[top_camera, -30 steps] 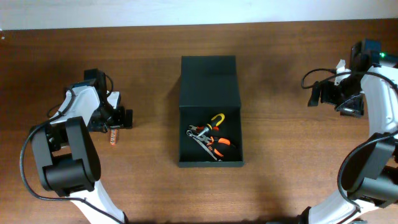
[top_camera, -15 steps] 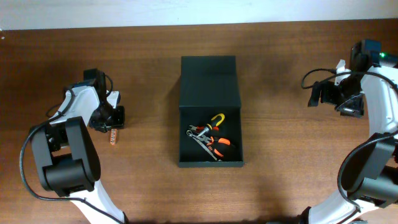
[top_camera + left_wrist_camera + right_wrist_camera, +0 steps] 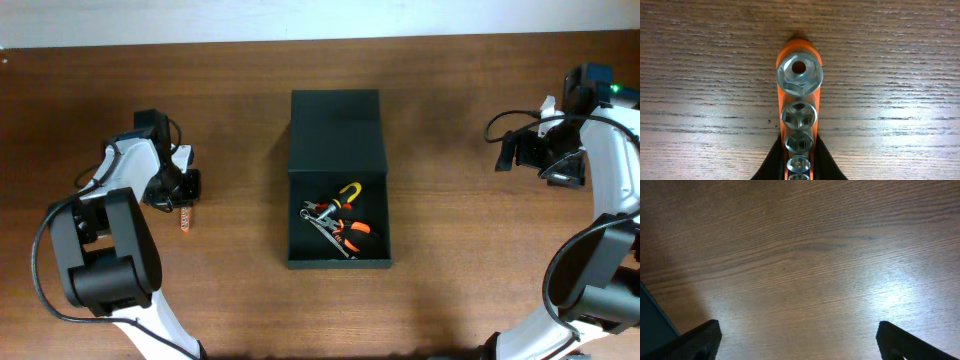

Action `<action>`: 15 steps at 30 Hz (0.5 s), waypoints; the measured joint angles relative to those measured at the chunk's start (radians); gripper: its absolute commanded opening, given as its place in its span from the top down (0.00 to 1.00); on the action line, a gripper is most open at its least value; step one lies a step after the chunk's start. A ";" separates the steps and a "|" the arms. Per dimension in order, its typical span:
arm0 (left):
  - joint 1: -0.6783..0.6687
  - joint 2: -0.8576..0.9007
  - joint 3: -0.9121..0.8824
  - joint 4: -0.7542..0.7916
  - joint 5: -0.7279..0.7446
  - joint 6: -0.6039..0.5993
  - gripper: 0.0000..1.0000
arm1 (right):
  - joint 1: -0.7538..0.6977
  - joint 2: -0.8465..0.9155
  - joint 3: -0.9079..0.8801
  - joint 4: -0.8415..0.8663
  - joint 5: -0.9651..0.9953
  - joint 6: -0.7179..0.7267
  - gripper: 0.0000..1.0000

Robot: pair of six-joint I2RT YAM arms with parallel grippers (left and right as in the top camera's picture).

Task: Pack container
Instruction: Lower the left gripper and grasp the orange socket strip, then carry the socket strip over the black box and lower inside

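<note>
The container [image 3: 300, 215] is a dark rectangular box at the table's middle, its flap lid [image 3: 337, 130] folded back on the far side. Inside lie several hand tools [image 3: 340, 225] with orange and yellow handles. An orange socket rail [image 3: 798, 46] holding several chrome sockets [image 3: 800, 75] lies on the wood at the left. My left gripper [image 3: 799, 167] is shut on the rail, a black finger [image 3: 774, 161] pressed against each side. In the overhead view the left gripper [image 3: 180, 192] sits over the rail [image 3: 183, 222]. My right gripper [image 3: 801, 342] stands open over bare wood, far right of the container.
A dark edge [image 3: 651, 322] shows at the lower left of the right wrist view. Brown wooden table [image 3: 470, 260] all around. The right arm [image 3: 590, 160] curves along the right edge, the left arm [image 3: 105, 250] along the left.
My left gripper's fingers have closed in from wide open onto the socket rail. The rail still lies on the table. The right arm has not moved.
</note>
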 measured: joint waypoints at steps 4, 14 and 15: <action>0.000 0.007 0.032 -0.020 0.003 0.000 0.98 | 0.000 0.000 0.000 0.000 0.000 -0.001 0.01; -0.093 -0.018 0.475 -0.263 0.039 0.048 0.98 | 0.000 0.000 0.000 0.000 0.000 -0.002 0.01; -0.127 -0.031 0.521 -0.275 0.059 0.056 0.98 | 0.000 0.000 0.000 0.000 0.000 -0.001 0.01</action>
